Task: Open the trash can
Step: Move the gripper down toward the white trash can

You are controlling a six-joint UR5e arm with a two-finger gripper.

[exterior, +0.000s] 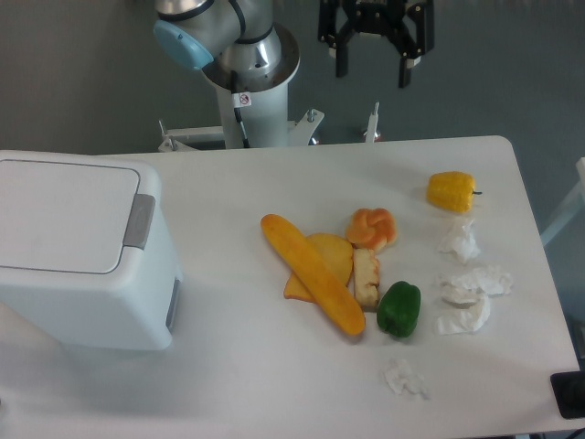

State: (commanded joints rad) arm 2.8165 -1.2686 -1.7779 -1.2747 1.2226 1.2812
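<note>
Progress: nothing of the task shows as done; the lid lies flat and closed, and the whole job is left, by my reading.
Trash can (82,256): one, at the left edge of the surface (238,384), towards the near side, partly cut off by the frame.
Lid (59,215): one, flat on top of the can, shut all round as far as can be seen.
Push tab (140,221): one grey strip on the right edge of the lid, untouched; I judge it the likely place to press.
Pincer (370,69): one, high at the far side above and beyond the surface, right of the arm's base (247,78); its two fingers stand apart with a clear gap and nothing is between them. It is well apart from the can, to the right of it, so a long move leftwards and down is needed.
Long orange vegetable (311,283): one, lying diagonally in the middle, across a flatter yellow-orange piece (327,258).
Orange knobbly piece (371,227): one, just to the right of and beyond those.
Pale stick-like piece (366,277): one, near it, touching the green pepper (398,308), of which there is one.
Yellow pepper (451,190): one, far right.
Crumpled white scraps (471,285): about four on the right side, with one more (404,377) nearer the front; the exact count is hard to settle.
</note>
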